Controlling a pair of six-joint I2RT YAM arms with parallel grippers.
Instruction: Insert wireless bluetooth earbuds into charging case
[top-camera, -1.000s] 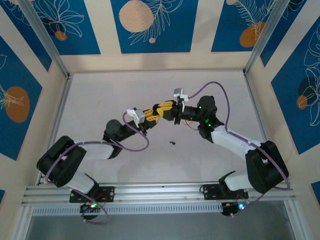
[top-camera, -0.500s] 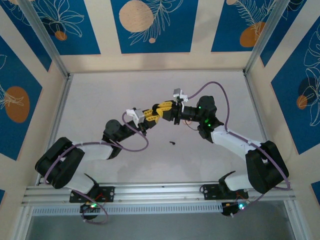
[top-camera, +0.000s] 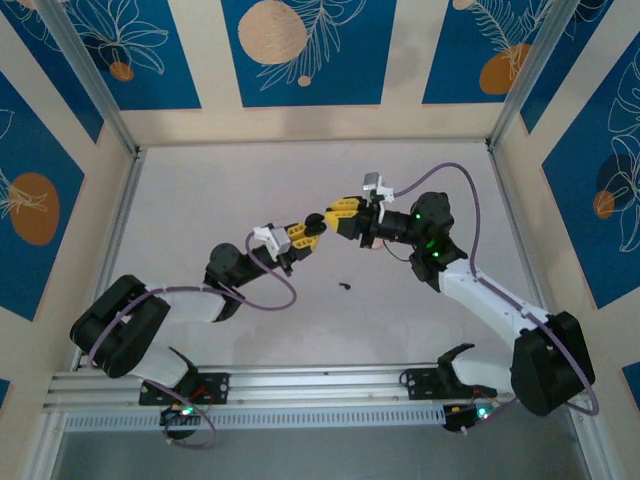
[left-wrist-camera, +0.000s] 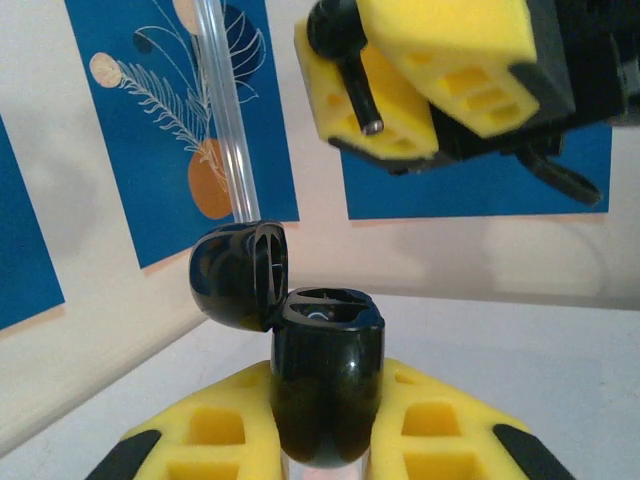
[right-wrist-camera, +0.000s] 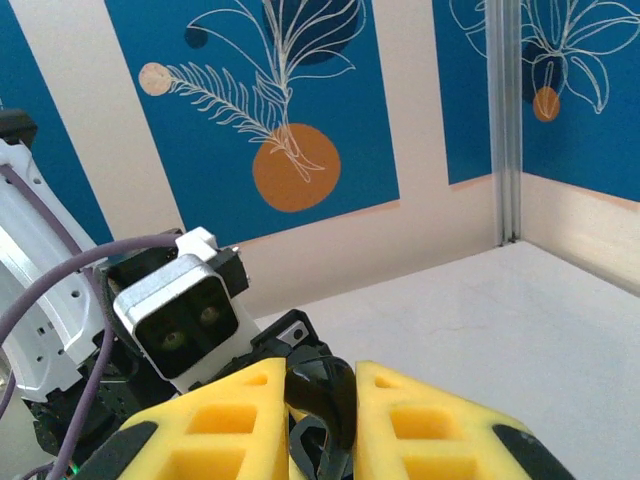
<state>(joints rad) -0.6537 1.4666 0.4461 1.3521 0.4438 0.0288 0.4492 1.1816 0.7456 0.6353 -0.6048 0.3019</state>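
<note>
Earbud (left-wrist-camera: 336, 28) in right tool (right-wrist-camera: 322, 425), near open case (left-wrist-camera: 326, 385)

White table (top-camera: 200, 200), one small black earbud (top-camera: 345, 286) near its middle

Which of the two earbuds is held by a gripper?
The earbud pinched in the right gripper, near the open case; the other earbud lies loose on the table.

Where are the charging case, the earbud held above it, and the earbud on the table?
charging case (left-wrist-camera: 325, 390): left wrist view, its glossy body.
held earbud (left-wrist-camera: 358, 92): left wrist view, its stem.
table earbud (top-camera: 345, 286): top external view, its middle.
</note>
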